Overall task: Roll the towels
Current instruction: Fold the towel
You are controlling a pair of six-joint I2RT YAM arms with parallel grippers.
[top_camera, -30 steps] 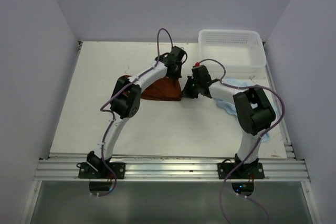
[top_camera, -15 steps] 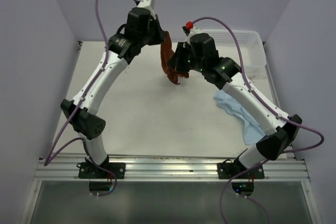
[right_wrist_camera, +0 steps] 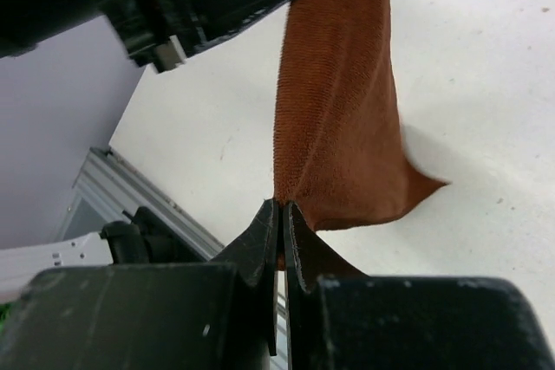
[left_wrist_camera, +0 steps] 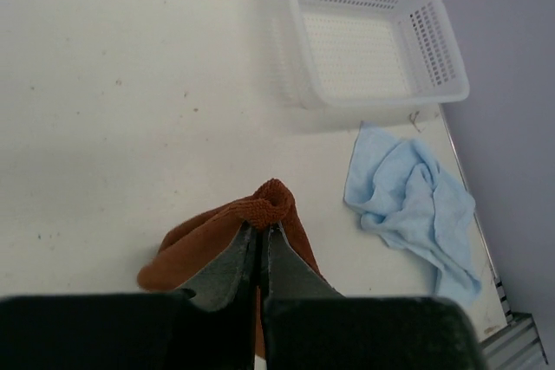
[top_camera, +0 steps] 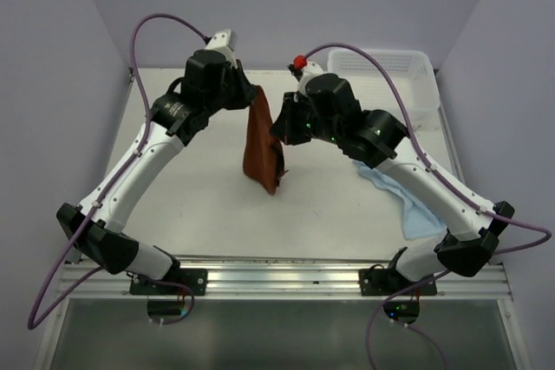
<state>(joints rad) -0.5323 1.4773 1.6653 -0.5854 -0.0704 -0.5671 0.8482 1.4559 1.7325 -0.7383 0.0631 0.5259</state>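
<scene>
Both grippers [left_wrist_camera: 260, 233] [right_wrist_camera: 279, 212] tight on rust towel [top_camera: 260, 149]

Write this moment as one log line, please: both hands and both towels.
left hand: shut on brown towel | right hand: shut on brown towel | blue towel: crumpled on table, untouched

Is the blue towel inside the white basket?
No, the light blue towel lies crumpled on the table, just outside the basket.

free: table [top_camera: 204, 210] l | obst: basket [top_camera: 390, 75] far-r, blue towel [top_camera: 414, 214] r, brown towel [top_camera: 260, 149] ctr
</scene>
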